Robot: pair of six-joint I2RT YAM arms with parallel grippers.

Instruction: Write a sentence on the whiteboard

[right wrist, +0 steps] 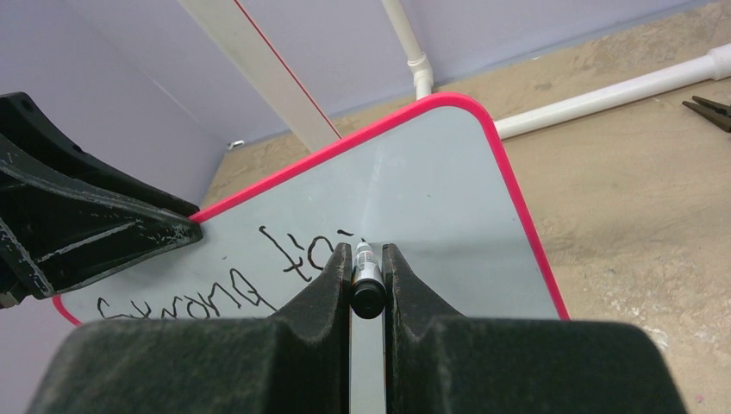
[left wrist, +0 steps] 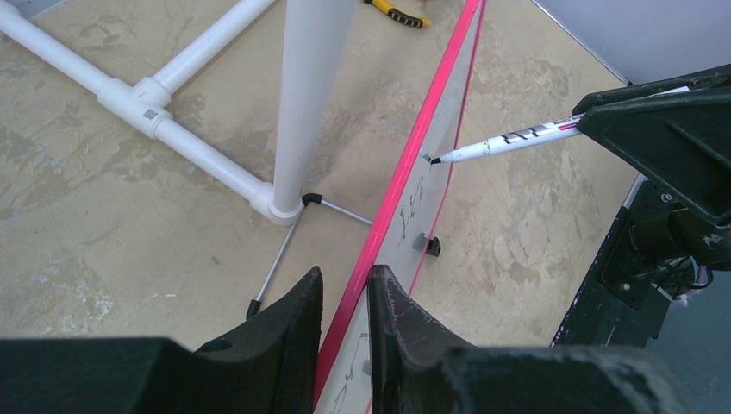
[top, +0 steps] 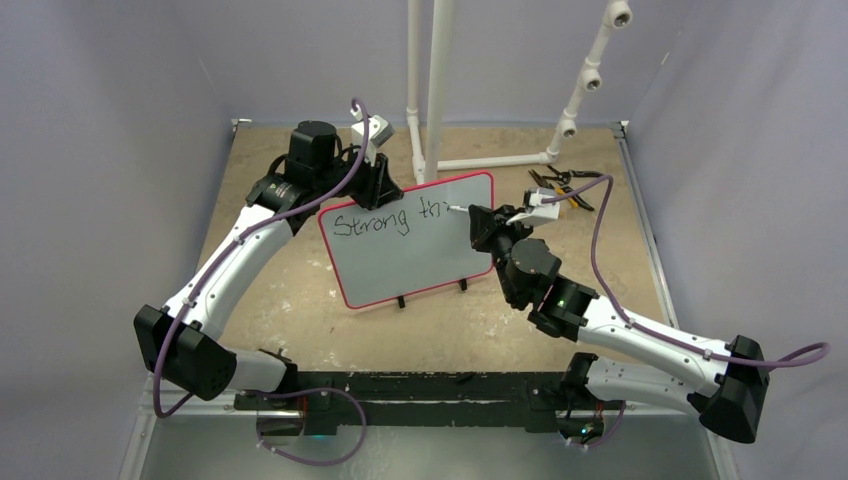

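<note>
The whiteboard (top: pixel 410 255), pale with a red border, stands tilted on the table. Black handwriting (top: pixel 385 220) on its top line reads "Strong thi". My left gripper (top: pixel 383 188) is shut on the board's upper left edge; in the left wrist view its fingers (left wrist: pixel 345 297) straddle the red border (left wrist: pixel 405 172). My right gripper (top: pixel 480 217) is shut on a white marker (top: pixel 456 208). The marker's tip touches the board just after the last letter. In the right wrist view the marker (right wrist: pixel 367 278) sits between the fingers (right wrist: pixel 368 259), pointing at the board (right wrist: pixel 431 181).
A white PVC pipe frame (top: pixel 432 90) stands behind the board, one upright close to its back (left wrist: pixel 306 103). Black-and-yellow pliers (top: pixel 560 188) lie at the back right. The board's wire stand (left wrist: pixel 280 254) and black feet (top: pixel 401 301) rest on the tan tabletop.
</note>
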